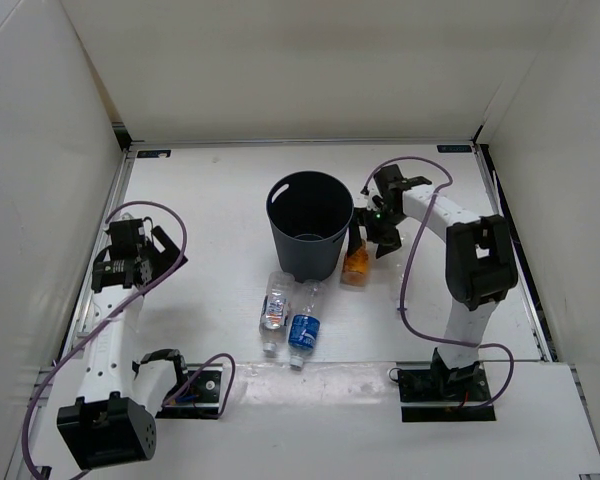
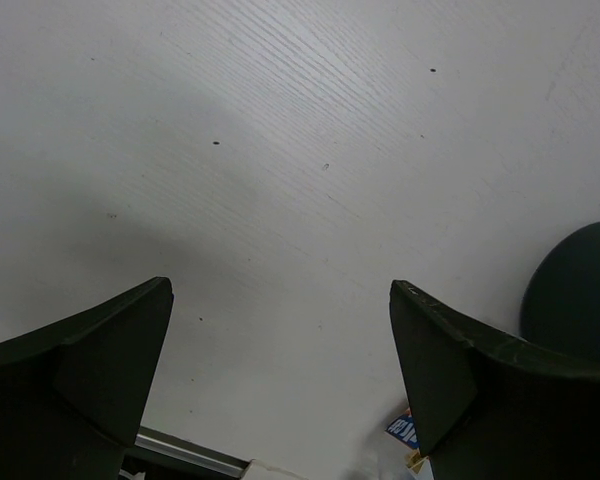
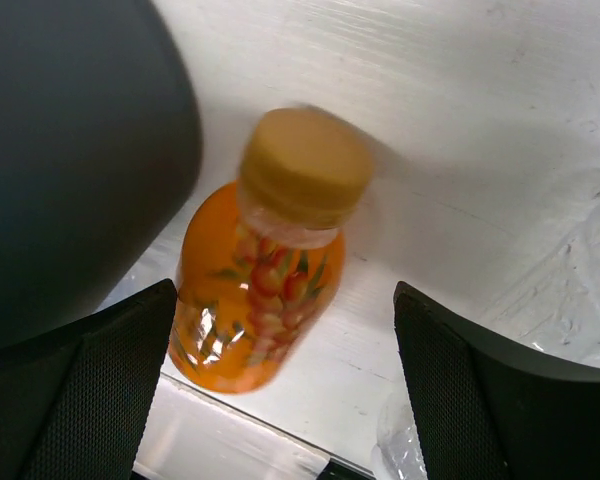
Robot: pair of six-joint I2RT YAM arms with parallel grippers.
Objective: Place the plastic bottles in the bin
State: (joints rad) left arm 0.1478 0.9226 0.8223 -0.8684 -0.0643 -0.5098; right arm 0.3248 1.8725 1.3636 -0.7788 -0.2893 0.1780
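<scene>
We see short orange plastic bottle [image 3: 262,285] standing cap-up, just right of dark round plastic bin [image 1: 310,228]. Right gripper [image 3: 280,300] spread open over it. Left gripper [image 2: 280,292] open too, over white table [image 2: 280,150].

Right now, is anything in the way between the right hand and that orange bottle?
Nothing visible does. The right hand is open and aimed straight at the orange bottle, with only open space between them. The bin stands close beside the bottle, not between it and the hand.
</scene>
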